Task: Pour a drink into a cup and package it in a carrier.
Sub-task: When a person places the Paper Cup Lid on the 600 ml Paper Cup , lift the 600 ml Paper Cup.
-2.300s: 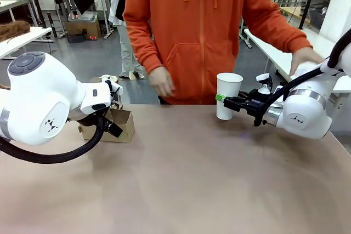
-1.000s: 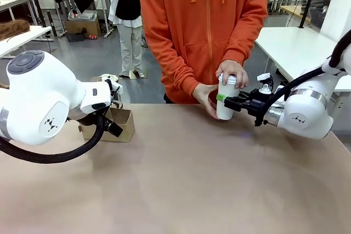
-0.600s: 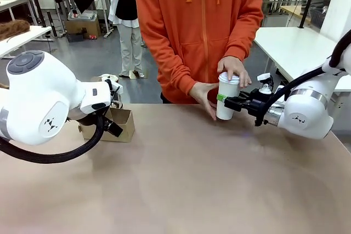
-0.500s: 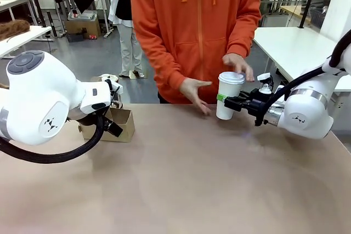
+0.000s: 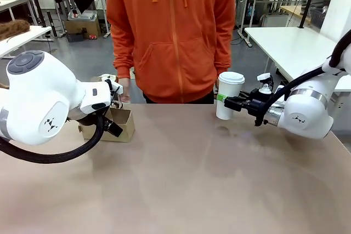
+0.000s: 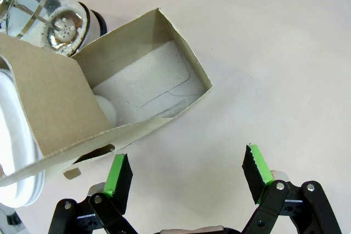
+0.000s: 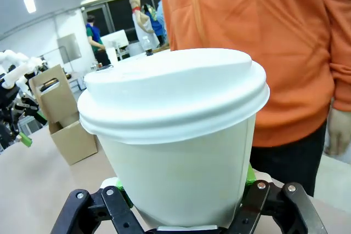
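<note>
1. The lidded white paper cup [image 5: 228, 96] is sitting upright, clamped in the right end effector [image 5: 226, 101], at the bench's [image 5: 186, 184] far side.
2. The cardboard carrier [image 5: 122, 125] is resting on the bench's left, with a glass carafe [image 6: 52, 17] just beside it.
3. The left end effector [image 6: 186, 172] is hanging wide open near the carrier, gripping nothing.

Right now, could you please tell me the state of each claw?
Left claw: open, holding nothing, close to the carrier.
Right claw: shut on the lidded cup.
</note>
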